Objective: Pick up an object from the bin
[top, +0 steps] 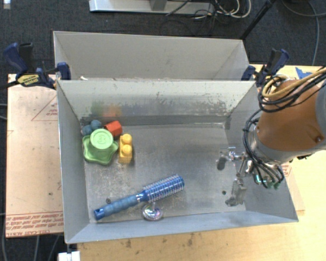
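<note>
The grey metal bin (152,99) holds a handful of loose things, all of them in its left and lower-middle parts. The arm comes in from the right, its wrist wrapped in an orange cover (290,129) with dark cables looped about it. The tool (229,179) hangs low over the right part of the bin floor, close to the right wall. Its two metal fingers stand apart, one towards the back of the bin and one towards the front, with only bare grey floor showing between them; it has hold of nothing.

Nearest to the tool is a blue hairbrush with a round bristled head (141,196), which lies slantwise near the front wall, head towards the tool and handle pointing to the front left corner. It lies apart from the tool. Just in front of the brush head, touching or nearly touching it, sits a small shiny silver round piece (152,213).

Well apart from the tool, in the back left corner, a cluster lies close together: a green flower-shaped plastic piece with a round top (100,144), a yellow knobbed plastic piece (125,148) just beside it on the right, a small red block (114,128) behind them, and a dull blue lump (89,128) against the left wall.
</note>
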Controlling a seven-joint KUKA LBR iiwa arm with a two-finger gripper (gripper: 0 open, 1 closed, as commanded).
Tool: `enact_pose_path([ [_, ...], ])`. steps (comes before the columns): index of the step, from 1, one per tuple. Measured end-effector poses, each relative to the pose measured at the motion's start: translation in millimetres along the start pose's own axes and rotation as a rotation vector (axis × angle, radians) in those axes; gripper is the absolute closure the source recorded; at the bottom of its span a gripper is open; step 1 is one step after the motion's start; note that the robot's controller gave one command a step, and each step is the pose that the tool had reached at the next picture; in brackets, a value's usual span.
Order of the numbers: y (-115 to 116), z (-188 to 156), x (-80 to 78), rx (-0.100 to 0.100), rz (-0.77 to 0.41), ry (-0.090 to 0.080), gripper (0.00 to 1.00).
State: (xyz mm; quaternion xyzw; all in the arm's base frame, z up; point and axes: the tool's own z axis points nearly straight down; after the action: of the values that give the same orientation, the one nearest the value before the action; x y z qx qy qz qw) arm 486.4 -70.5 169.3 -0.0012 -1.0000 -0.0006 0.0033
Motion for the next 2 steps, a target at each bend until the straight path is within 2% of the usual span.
enact_pose_path([
  [1,112.6,17.8,4.5,-0.003,-0.148,-0.005,0.00],
  [2,116.5,103.6,-22.9,0.000,-0.147,-0.003,0.00],
])
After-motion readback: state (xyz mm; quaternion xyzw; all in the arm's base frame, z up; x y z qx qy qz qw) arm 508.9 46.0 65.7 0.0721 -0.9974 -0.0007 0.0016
